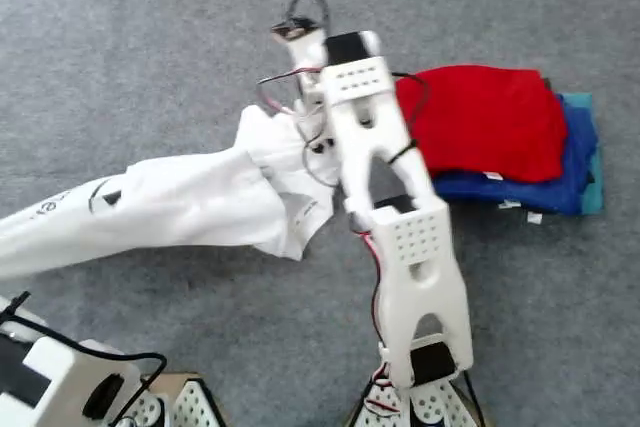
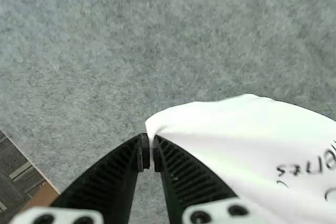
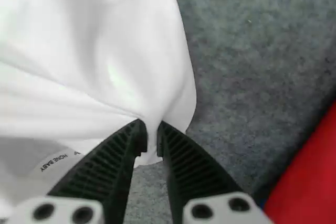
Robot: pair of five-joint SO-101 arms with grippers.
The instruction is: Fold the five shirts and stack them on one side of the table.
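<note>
Clamped shut on opposite edges of the white shirt (image 1: 190, 202), the left gripper (image 2: 148, 149) and the right gripper (image 3: 148, 136) stretch it across the grey table (image 1: 150, 67), apparently to flatten it for folding, beside the red-topped stack (image 1: 490, 122) of folded shirts.

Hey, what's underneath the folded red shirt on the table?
A folded blue shirt lies directly under the red shirt, and a teal edge peeks out beneath that. How those lower pieces are folded is covered by the red one.
</note>
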